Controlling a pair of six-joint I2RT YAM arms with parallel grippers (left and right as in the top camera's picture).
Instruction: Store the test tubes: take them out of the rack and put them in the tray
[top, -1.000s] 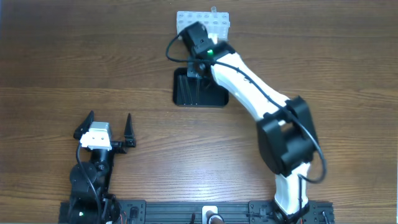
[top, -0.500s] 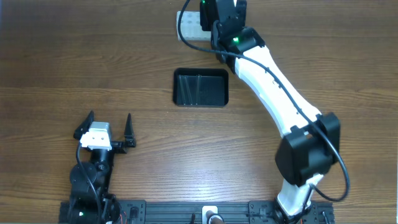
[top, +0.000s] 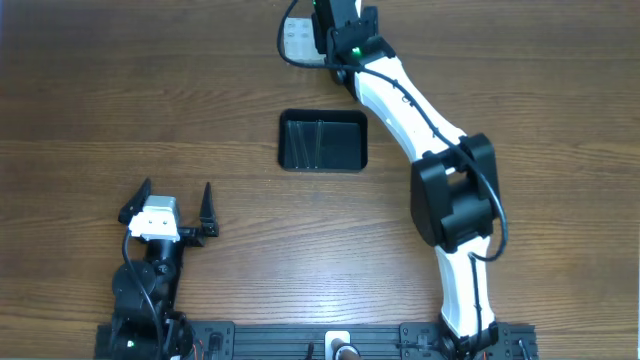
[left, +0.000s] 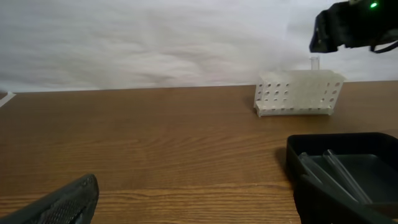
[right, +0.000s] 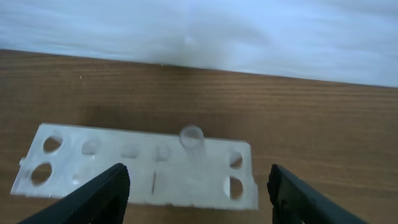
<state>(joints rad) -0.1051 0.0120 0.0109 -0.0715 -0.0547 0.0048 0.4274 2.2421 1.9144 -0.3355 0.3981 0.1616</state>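
Note:
The white test tube rack (right: 134, 169) stands at the table's far edge, with one clear tube (right: 191, 142) upright in it. My right gripper (right: 197, 182) hangs open above the rack, the tube between and beyond its fingers (right: 93, 196), untouched. In the top view the right gripper (top: 336, 18) covers most of the rack (top: 299, 44). The black tray (top: 322, 142) lies nearer, with clear tubes (left: 336, 171) flat inside. My left gripper (top: 172, 202) rests open and empty at the near left. The left wrist view shows the rack (left: 297, 93), the tube (left: 314, 62) and the tray (left: 323, 155).
Bare wooden tabletop surrounds the tray and the rack. A white wall rises just behind the rack. The right arm (top: 400, 95) stretches diagonally across the table's right half.
The right arm has swung from over the tray up to the rack, then shifted slightly left above it. The left arm has stayed still.

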